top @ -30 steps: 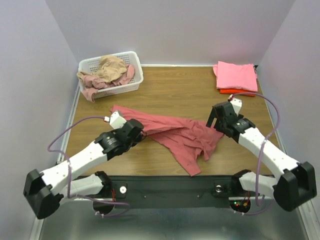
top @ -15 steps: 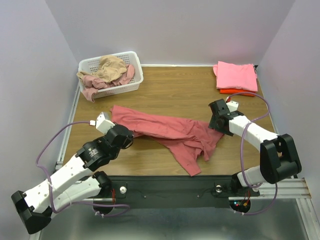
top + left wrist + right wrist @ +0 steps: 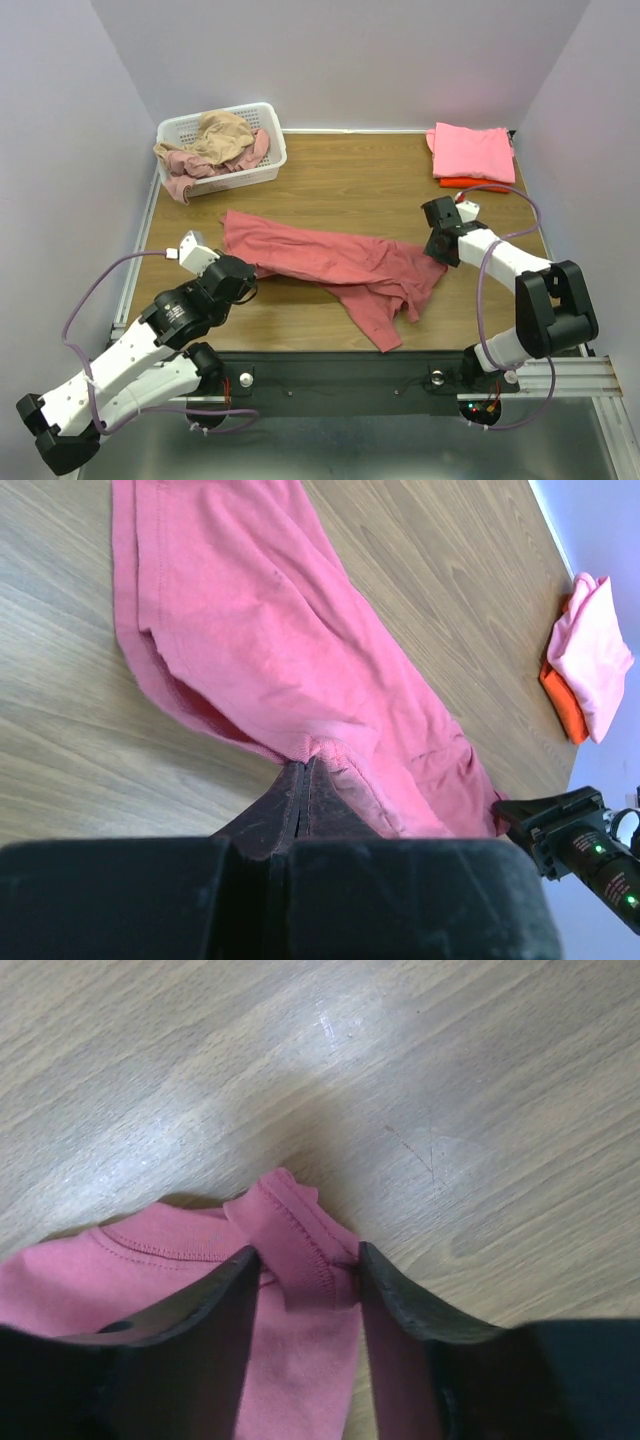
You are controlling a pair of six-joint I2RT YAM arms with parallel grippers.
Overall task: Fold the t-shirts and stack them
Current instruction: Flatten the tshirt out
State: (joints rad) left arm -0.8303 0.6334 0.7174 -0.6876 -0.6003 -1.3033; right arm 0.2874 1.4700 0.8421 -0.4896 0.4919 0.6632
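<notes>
Basket (image 3: 240, 180) at far left, just one, held two crumpled shirts (image 3: 222, 135). Left gripper (image 3: 303, 775) had jaws clamped on one red shirt (image 3: 330, 255) spread mid-table; right gripper (image 3: 308, 1255) had jaws apart astride its edge. Two folded shirts (image 3: 472, 150) sat stacked far right.

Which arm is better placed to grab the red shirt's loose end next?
Right. The right gripper straddles a fold of the red shirt, jaws apart; the left gripper is shut on its opposite end.

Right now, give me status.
Left pincer shut on dusty red shirt. Right pincer astride its ribbed edge, jaws apart. Basket and folded stack stand aside.
</notes>
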